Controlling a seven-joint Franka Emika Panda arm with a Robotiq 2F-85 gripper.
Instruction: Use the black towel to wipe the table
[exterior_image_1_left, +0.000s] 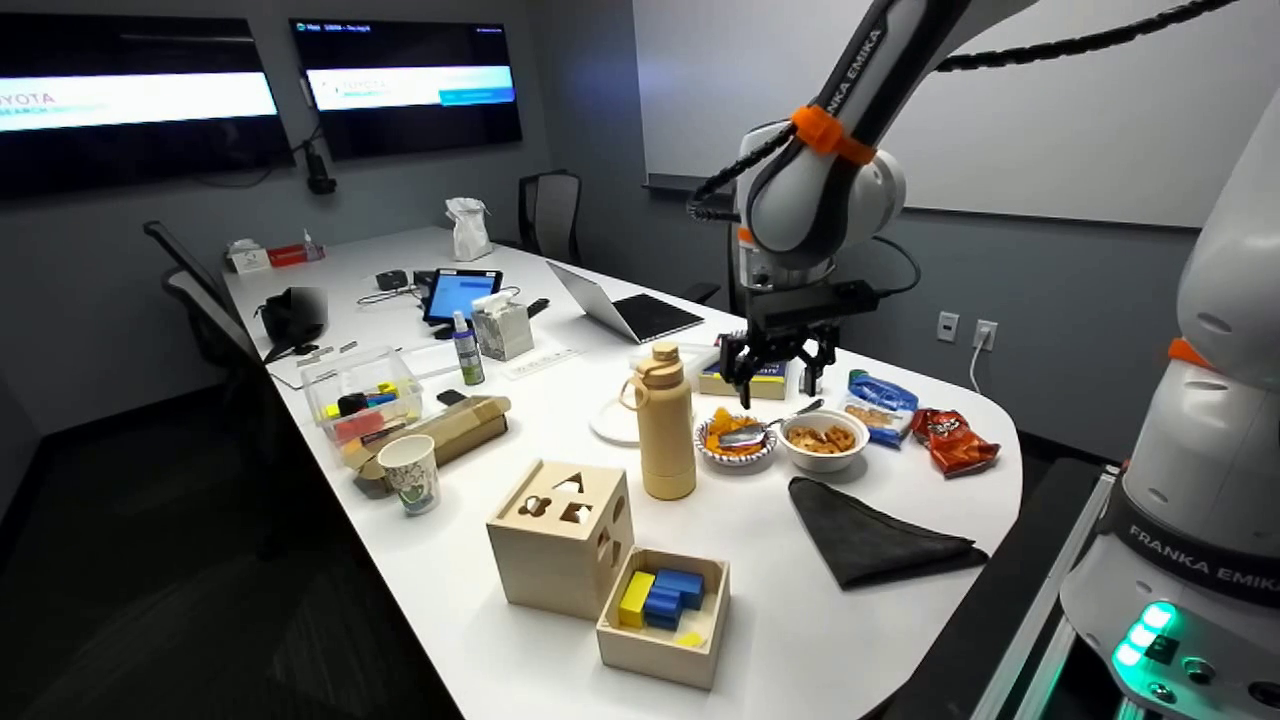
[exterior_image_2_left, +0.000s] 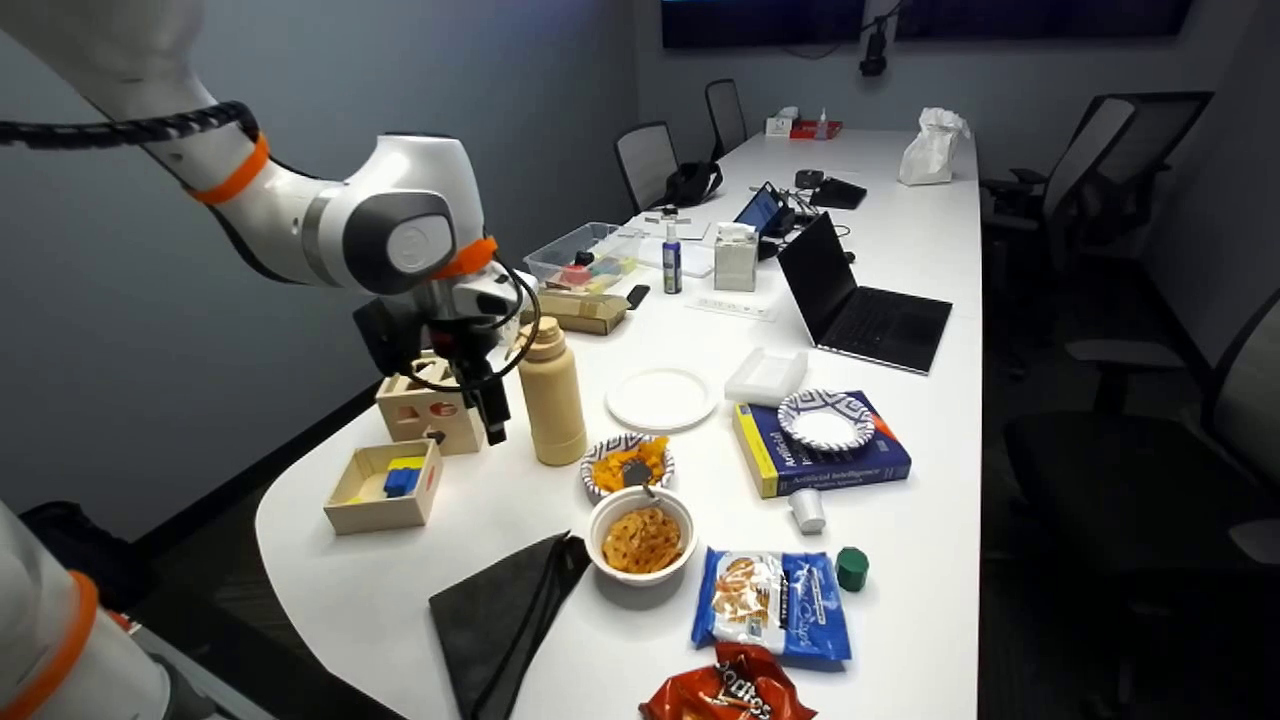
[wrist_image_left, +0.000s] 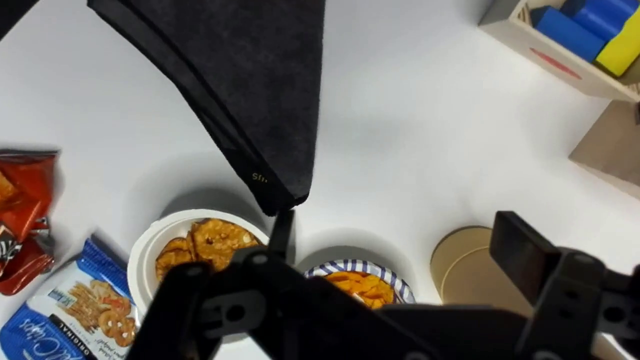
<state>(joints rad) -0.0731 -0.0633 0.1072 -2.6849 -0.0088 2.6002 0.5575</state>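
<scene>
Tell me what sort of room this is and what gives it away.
Most likely an office meeting room: there is a long white table, chairs stand along both its sides, and two large screens hang on the wall beyond its far end.

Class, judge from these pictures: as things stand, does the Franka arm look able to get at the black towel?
Probably yes: the gripper is open, and nothing lies on the black towel. The white bowl sits close to one corner, so a grip farther from it may be safer.
</scene>
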